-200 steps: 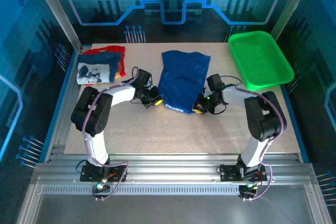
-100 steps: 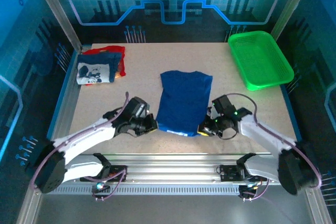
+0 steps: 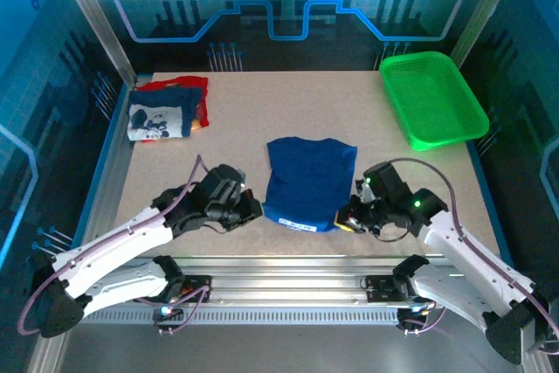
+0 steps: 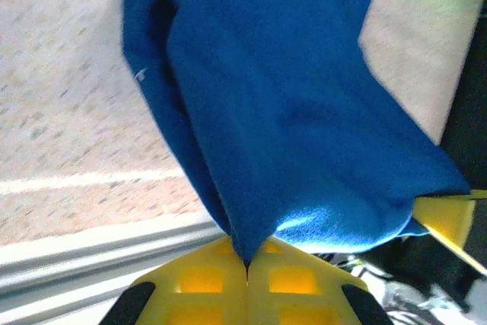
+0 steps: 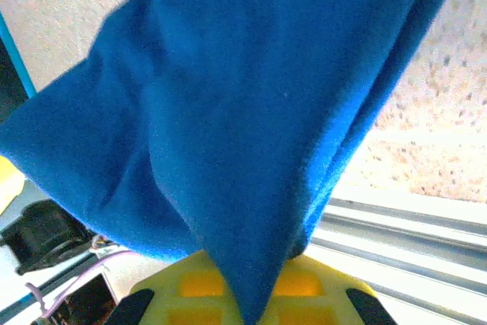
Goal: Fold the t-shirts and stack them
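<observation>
The royal blue t-shirt (image 3: 309,183) lies on the desk (image 3: 227,120) near its front edge, spread flat between the two arms with its near hem lifted. The left arm (image 3: 131,238) reaches in from the near left, and the left jaws are pressed together on the shirt's near left corner. In the left wrist view the blue cloth (image 4: 289,112) runs down into the seam between the yellow pads. The right arm (image 3: 463,246) comes in from the near right, and the right jaws pinch the near right corner in the same way. In the right wrist view the fabric (image 5: 243,112) hangs in a fold between them. A small white mark along the hem may be lettering, but it is too small to read. At the far left corner, well apart, the navy and white mouse t-shirt (image 3: 157,120) lies folded on the red t-shirt (image 3: 179,85). A green basket (image 3: 432,98) sits at the far right.
</observation>
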Robot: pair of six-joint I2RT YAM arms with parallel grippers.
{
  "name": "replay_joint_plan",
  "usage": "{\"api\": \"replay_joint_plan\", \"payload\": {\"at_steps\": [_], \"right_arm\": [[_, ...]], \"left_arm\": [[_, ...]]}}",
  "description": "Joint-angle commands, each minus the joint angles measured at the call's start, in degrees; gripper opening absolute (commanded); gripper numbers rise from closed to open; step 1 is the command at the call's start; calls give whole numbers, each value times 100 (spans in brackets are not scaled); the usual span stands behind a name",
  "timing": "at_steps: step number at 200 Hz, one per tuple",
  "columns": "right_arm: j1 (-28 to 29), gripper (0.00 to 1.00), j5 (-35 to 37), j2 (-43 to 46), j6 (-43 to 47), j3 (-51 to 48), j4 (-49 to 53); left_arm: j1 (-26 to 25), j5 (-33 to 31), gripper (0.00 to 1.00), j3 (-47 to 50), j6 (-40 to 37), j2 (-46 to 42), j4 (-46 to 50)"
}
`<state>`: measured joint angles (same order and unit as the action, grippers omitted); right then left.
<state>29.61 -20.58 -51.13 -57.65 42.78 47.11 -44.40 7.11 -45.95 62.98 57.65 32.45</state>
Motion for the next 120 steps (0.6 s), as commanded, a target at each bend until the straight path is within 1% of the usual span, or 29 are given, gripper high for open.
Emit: {"api": "replay_joint_plan", "payload": {"at_steps": [1, 28, 42, 67, 120], "right_arm": [[-551, 0, -174, -318, 637, 594, 437], [-1272, 0, -494, -886, 1229, 1217, 543], [-1554, 0, -667, -1192, 1465, 1419, 498], [-1960, 0, -913, -1791, 1791, 1759, 392], [-2646, 0, -1191, -3114, 2382, 2454, 296]], "left_arm": [[320, 206, 0, -658, -169, 404, -183], [827, 571, 0, -1275, -419, 995, -370], [1033, 686, 0, -1583, -585, 1329, -398], [1377, 1008, 0, -1888, -681, 1922, -722], [1967, 1413, 0, -2419, -975, 3070, -931]]}}
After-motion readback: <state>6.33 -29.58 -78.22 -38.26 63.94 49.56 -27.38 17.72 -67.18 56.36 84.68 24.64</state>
